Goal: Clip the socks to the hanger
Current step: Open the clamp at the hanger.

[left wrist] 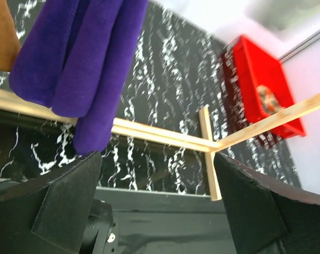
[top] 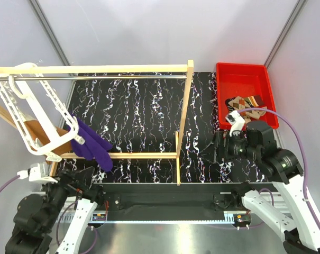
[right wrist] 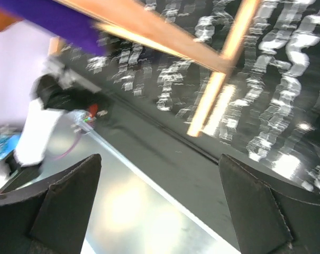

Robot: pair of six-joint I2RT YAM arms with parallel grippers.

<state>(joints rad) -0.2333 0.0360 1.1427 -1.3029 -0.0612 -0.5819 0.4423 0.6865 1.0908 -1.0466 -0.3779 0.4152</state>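
The top external view looks down from above the near edge over the whole black, white-veined table (top: 149, 116). The left wrist view looks from low and close past dark purple fabric socks (left wrist: 80, 63) toward a red plastic bin (left wrist: 255, 84). The blurred right wrist view faces the light wooden frame (right wrist: 149, 32), which all three views share.

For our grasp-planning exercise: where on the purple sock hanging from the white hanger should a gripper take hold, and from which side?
Grip the purple sock by its free lower end, coming from the near side with the left gripper. Its upper end is held at the hanger, while the fabric dangles loose, just beyond that gripper's open fingers.
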